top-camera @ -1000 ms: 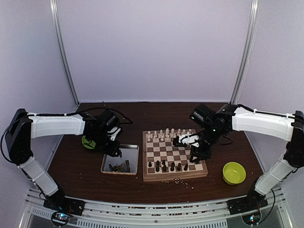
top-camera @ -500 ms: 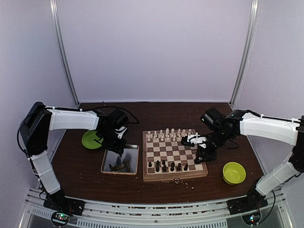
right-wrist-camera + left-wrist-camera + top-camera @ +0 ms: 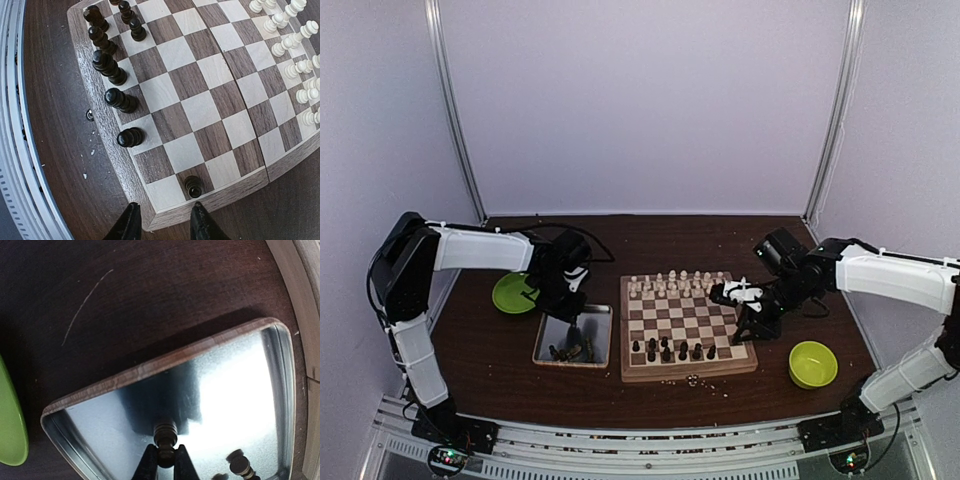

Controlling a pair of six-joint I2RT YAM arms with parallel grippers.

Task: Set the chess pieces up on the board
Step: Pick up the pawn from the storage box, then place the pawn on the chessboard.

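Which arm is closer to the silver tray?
Left. The left end effector is in the tray, pinching a dark piece; the right end effector hovers at the board's edge.

Pale lilac walls [image 3: 640, 100] w/ two slanted metal poles [image 3: 455, 110]; dark wood table [image 3: 660, 235], silver slotted rail [image 3: 640, 442] at near edge; light soft, even.

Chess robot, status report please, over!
Left gripper shut on dark chess piece in metal tray. Right gripper open, over board corner. Nothing blocking.
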